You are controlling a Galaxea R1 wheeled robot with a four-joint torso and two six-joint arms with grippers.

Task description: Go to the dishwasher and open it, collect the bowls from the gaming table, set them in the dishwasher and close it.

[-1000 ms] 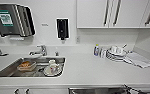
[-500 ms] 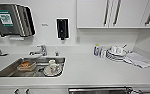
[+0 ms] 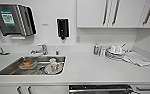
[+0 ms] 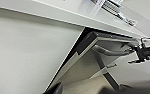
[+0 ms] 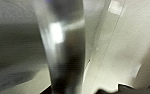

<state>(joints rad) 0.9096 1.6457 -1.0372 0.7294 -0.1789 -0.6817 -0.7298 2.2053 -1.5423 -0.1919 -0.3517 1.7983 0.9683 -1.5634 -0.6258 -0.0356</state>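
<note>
The dishwasher (image 3: 101,88) sits under the white counter, its dark top edge showing at the bottom of the head view. In the left wrist view its steel door (image 4: 91,62) leans out a little from the cabinet front, with the bar handle (image 4: 111,51) across it. My right gripper (image 4: 140,54) is at the far end of that handle. The right wrist view has the steel handle (image 5: 63,50) very close, running right up to the gripper. The gaming table and its bowls are out of view.
A sink (image 3: 8,71) on the left holds crockery and a food container (image 3: 28,64). A tap (image 3: 42,49) stands behind it. Stacked dishes (image 3: 114,51), a small bottle (image 3: 96,49) and a cloth (image 3: 138,59) lie on the counter at the right. Wall cabinets (image 3: 116,12) hang above.
</note>
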